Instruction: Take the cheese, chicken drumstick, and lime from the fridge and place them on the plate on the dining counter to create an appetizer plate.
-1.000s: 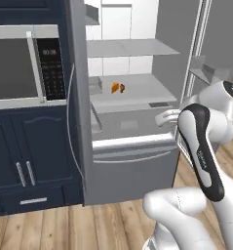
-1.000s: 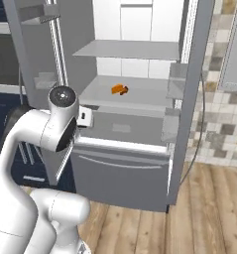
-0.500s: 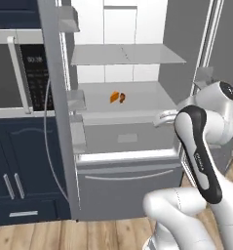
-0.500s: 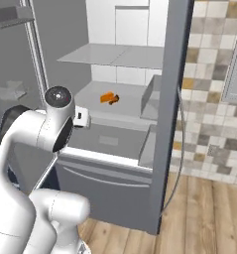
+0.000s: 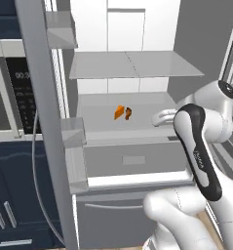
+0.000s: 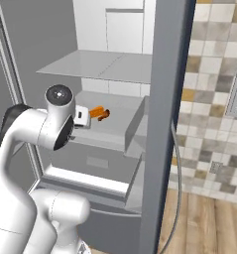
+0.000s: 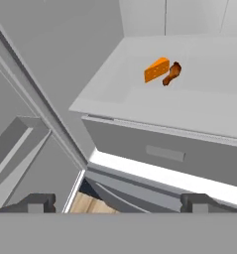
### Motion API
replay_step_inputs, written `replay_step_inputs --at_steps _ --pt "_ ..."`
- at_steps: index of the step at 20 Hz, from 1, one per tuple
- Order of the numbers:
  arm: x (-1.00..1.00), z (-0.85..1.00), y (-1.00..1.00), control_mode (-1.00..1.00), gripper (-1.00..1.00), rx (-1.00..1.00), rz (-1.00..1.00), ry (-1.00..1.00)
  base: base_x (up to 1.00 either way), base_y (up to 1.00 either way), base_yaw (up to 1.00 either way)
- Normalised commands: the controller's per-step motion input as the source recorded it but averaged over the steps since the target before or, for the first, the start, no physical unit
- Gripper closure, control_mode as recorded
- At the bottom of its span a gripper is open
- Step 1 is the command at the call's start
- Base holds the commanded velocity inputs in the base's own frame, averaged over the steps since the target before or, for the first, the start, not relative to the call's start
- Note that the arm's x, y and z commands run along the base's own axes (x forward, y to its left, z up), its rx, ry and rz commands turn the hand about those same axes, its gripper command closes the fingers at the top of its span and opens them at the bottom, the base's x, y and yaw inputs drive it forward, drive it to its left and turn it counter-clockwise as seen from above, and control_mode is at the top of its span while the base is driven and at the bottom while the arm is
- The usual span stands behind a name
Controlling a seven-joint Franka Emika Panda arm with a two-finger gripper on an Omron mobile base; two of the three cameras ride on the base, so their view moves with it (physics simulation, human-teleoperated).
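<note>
1. The fridge (image 5: 137, 73) is standing open, its door (image 5: 42, 122) hanging at the left; a microwave (image 5: 13, 93) is sitting beside it.
2. The gripper (image 7: 117, 202) is hovering low before the drawer (image 7: 164, 151), jaws spread wide, holding nothing.
3. The cheese (image 7: 156, 70) and drumstick (image 7: 172, 73) are lying side by side, a small gap between them, on the shelf (image 7: 199, 106) well beyond the fingertips (image 7: 39, 201).

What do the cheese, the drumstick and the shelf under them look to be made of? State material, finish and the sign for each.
Cheese: a firm orange wedge, pitted and matte, with flat faces and sharp edges.
Chicken drumstick: cooked meat by its look, reddish-brown and dull, with a knobbed end.
Shelf: probably plastic or painted metal; flat pale grey, no gloss or grain. Being rendered, all three stay uncertain.
</note>
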Motion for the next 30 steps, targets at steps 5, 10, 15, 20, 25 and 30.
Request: replay_step_inputs --at_steps 5,10,15,20,25,30 --pt "0.0 0.0 0.0 1.0 -1.0 0.0 0.0 0.0 -0.39 0.0 0.0" --pt "0.0 0.0 0.0 1.0 -1.0 0.0 0.0 0.0 -0.13 0.06 0.0" --pt "0.11 -0.04 0.0 -1.0 -1.0 0.0 0.0 -0.01 0.27 0.08 0.0" --pt "0.43 -0.4 0.0 -1.0 -1.0 0.0 -0.01 -0.05 0.0 0.0 0.0" --pt "0.38 -0.42 0.0 -1.0 -1.0 -0.01 -0.02 -0.05 0.0 0.0 0.0" --pt "0.57 -0.1 0.0 -1.0 -1.0 0.0 -0.02 0.03 0.0 0.0 0.0"
